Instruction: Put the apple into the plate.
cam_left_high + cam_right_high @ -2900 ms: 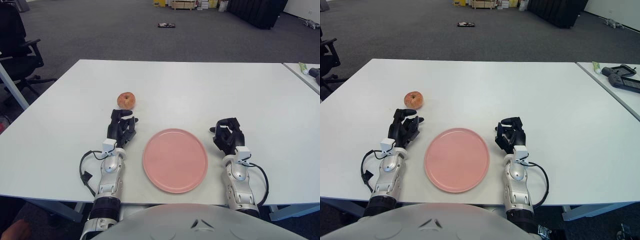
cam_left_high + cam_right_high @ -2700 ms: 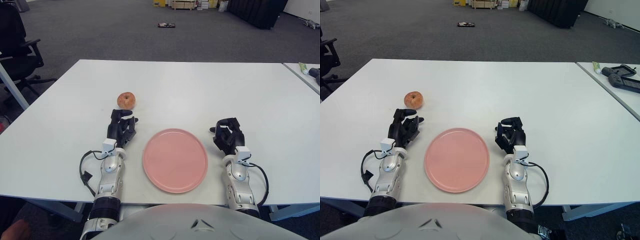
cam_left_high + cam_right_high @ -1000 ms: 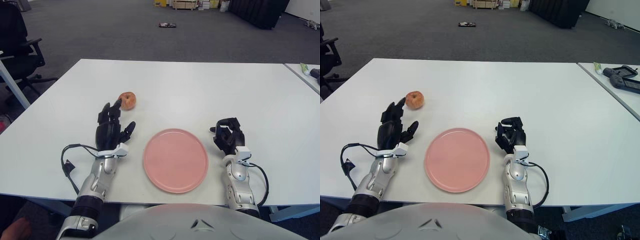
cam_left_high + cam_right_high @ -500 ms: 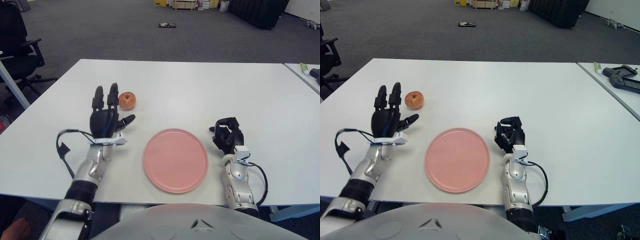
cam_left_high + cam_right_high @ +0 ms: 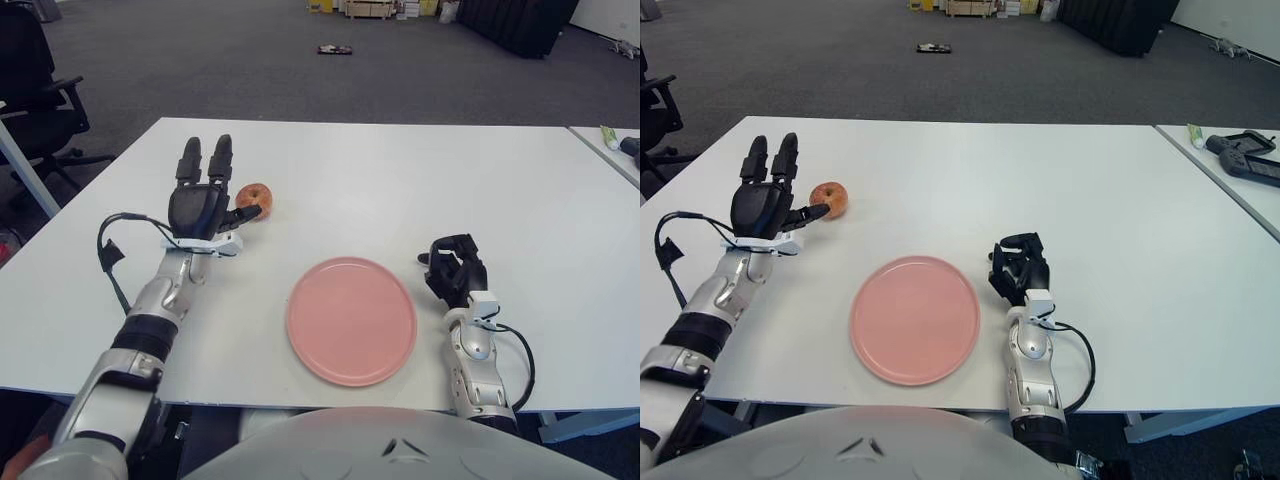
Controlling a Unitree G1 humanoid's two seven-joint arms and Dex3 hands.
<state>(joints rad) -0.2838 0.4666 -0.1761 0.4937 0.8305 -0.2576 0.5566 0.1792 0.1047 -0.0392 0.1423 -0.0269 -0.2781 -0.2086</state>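
Your right hand [image 5: 457,271] is showing nearest you, just to the right of the plate [image 5: 351,319], its fingers curled in on nothing; it is idle. The plate is sitting bare on the table [image 5: 420,180], between your two arms and close to the near edge.

Further out, your left hand [image 5: 203,205] is hovering above the table with its two long fingers [image 5: 204,159] pointing forward and somewhat up and spread, palm facing away from you. Its thumb is reaching sideways toward the apple [image 5: 254,199]; in the right eye view the thumb tip is appearing to touch the apple's near-left side, though I cannot tell whether it is truly pressing on it. Nothing is being gripped.

The apple is lying on the table just to the right of that hand, beyond the plate's far-left edge and well apart from it.

Judging by its look, you are dealing with something firm, round and smooth-skinned, light enough for three fingers but likely to roll if nudged off centre, and liable to bruise if squeezed hard. You are probably best off bringing the palm down over the top, putting the two fingers on the far side and the thumb on the near side, around its widest part.

Beyond the table, dark carpet [image 5: 240,70] is stretching away, with a black chair [image 5: 35,95] off to your left.
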